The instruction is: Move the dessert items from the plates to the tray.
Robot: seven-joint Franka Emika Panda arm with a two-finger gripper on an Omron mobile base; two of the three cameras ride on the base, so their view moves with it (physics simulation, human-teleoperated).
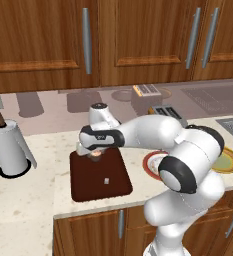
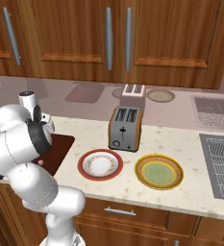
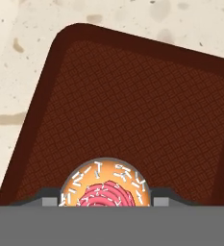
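Cupcake [image 3: 105,188] with pink frosting sits between the gripper [image 1: 95,155] fingers, which are clamped on its sides, over the far part of the dark brown tray [image 1: 90,181]; whether it touches the tray surface cannot be told. In the left base view the pale morsel [image 1: 107,181] lies on the tray at 5 o'clock from the cupcake. The white plate [image 2: 100,165] and yellow-green plate [image 2: 159,171] lie bare in front of the toaster [image 2: 125,128]. A paper towel roll [image 1: 9,148] stands at 9 o'clock of the tray.
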